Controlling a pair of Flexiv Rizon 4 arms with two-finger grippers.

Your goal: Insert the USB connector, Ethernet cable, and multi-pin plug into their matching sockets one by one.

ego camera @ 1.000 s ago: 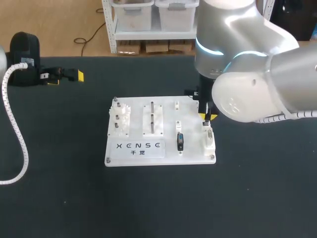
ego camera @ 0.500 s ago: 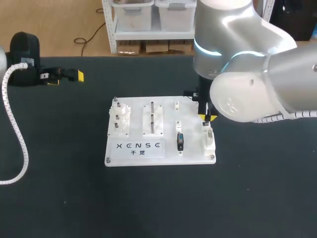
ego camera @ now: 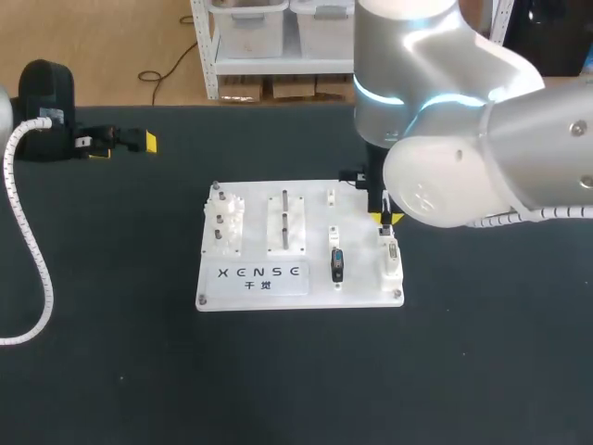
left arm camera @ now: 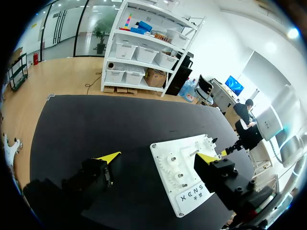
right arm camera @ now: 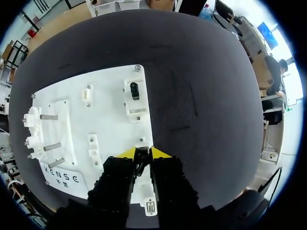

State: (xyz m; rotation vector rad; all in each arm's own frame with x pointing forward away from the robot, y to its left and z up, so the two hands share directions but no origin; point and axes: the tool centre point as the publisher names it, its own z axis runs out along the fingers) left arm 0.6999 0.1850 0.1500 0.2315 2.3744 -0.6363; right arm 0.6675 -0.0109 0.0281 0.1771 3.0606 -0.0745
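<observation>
The white socket board (ego camera: 255, 289) lies mid-table. A black connector (ego camera: 337, 264) sits in a socket right of its middle, and a white socket block (ego camera: 392, 261) with a grey multi-pin face stands at its right edge. My right gripper (ego camera: 384, 220) hangs over that block's back end, and its yellow tips are shut on a small dark connector (right arm camera: 142, 160). The right wrist view shows the board (right arm camera: 110, 120) under my right gripper (right arm camera: 142, 154), with a black connector standing in a white holder ahead of it. My left gripper (ego camera: 123, 146) rests far left, open and empty; in its own view the gripper (left arm camera: 158, 157) frames the board (left arm camera: 189, 170).
Three gear posts (ego camera: 222, 222) and three upright pins (ego camera: 285, 218) stand on the board's left half. My right arm's bulky elbow (ego camera: 445, 176) overhangs the board's back right corner. A white corrugated hose (ego camera: 28, 232) trails along the table's left side.
My right arm has swung slightly to the left, but its gripper has stayed over the board's right edge. The left arm has not moved.
</observation>
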